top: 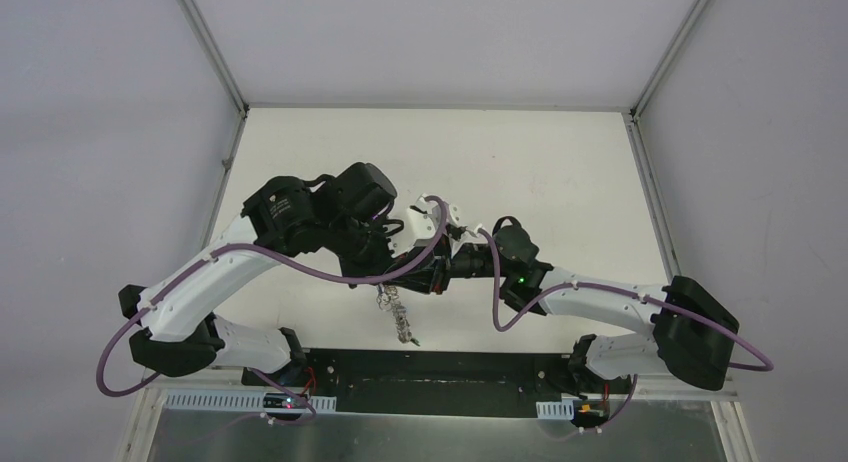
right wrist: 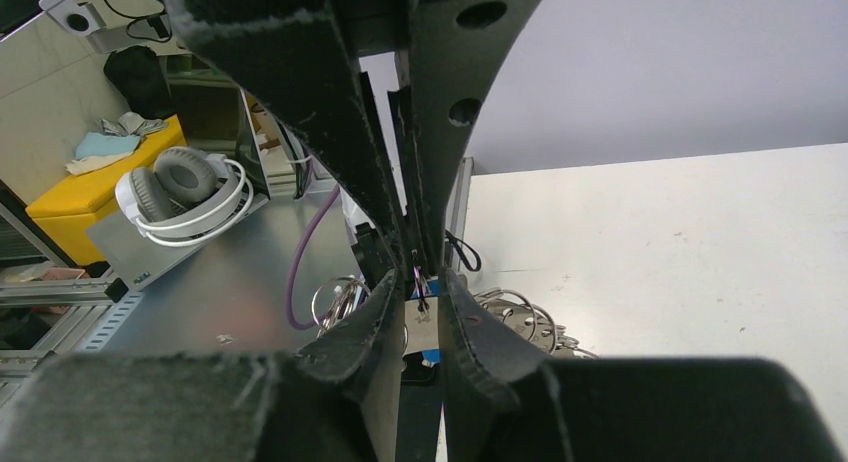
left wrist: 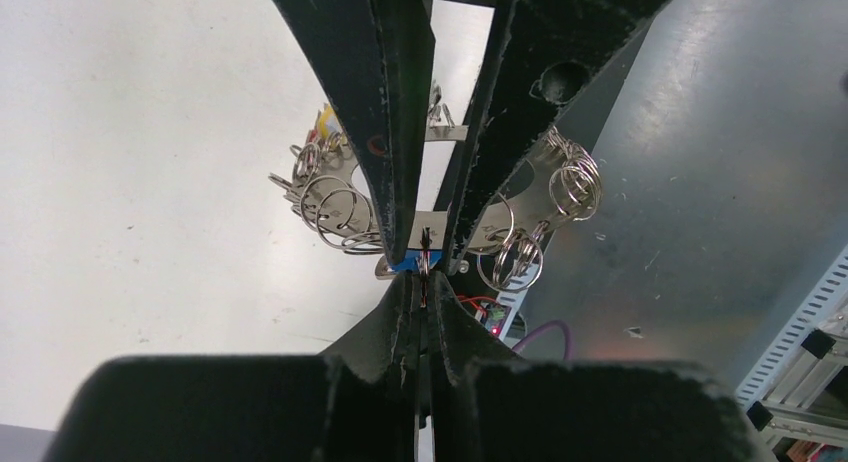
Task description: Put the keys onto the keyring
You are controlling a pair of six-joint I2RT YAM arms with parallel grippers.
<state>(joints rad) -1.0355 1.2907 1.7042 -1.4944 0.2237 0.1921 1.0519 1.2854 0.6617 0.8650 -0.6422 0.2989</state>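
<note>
The white flat table lies under the white-and-black left arm and right arm, which meet above its near middle. The left gripper is pinched tight on the rim of the large silvery metal keyring fringed with wire loops, held off the table. The right gripper faces it tip to tip with its jaws narrow; I cannot tell whether it grips anything. A small blue plastic key tag sits just beside the left tips.

End effectors: left end effector from 9 o'clock, right end effector from 3 o'clock, tip to tip above the desk.
Keyring: keyring at the tips, trailing toward 6 o'clock.
Headphones: headphones beyond the desk edge.
</note>
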